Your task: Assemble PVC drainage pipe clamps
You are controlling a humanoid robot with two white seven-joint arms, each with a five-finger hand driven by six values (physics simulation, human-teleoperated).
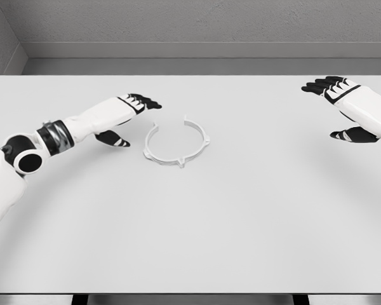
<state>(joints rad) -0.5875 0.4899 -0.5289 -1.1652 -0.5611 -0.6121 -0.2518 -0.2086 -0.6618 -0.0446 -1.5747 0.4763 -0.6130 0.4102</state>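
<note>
1. Head view: the white pipe clamp ring [176, 143] is lying flat on the bench [241, 222], nearer its far edge, left of middle.
2. The left hand [132, 114] is hovering just beside it, fingers relaxed, holding nothing.
3. The right hand [343, 105] is hanging by the right edge, fingers spread, gripping nothing.

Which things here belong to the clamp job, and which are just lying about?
For the job:
- white clamp ring
- left robot hand, open beside the ring
- right robot hand, open, far right

Lying about:
- nothing loose; only the white table
</note>
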